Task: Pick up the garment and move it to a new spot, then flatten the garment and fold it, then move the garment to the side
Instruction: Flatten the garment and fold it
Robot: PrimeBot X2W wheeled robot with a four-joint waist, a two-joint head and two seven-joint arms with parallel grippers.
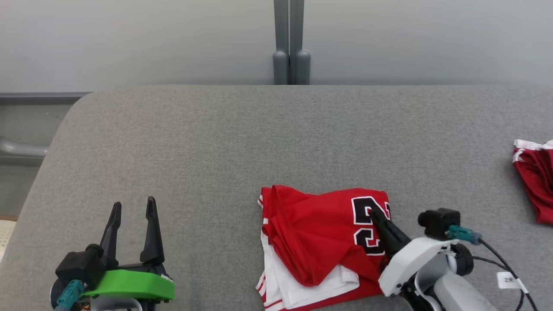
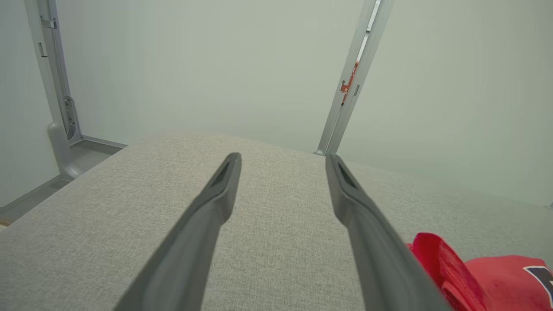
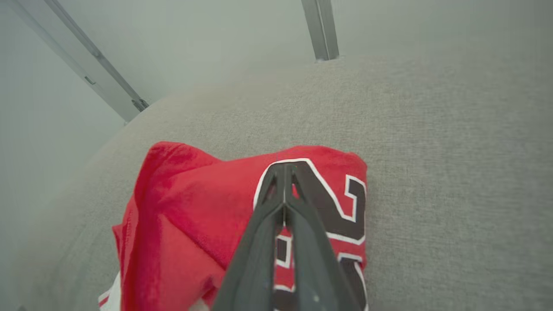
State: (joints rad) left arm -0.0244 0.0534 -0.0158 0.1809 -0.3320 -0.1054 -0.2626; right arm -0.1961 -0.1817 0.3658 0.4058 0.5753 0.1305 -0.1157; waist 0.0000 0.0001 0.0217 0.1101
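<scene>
left gripper hangs spread at left, so the right one must catch every layer, then lift slowly. the garment lies front-centre on the grey cushion, folded, red over white. right gripper: pressed together on its black numeral; pinch unclear.

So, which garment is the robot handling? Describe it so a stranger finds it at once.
Look at the wide grey cushioned surface and go to its near edge, right of the middle. There lies a folded red jersey with white trim, under the tips of the right gripper. Unlike the other red garment at the far right edge, it shows a black, white-outlined number.
</scene>
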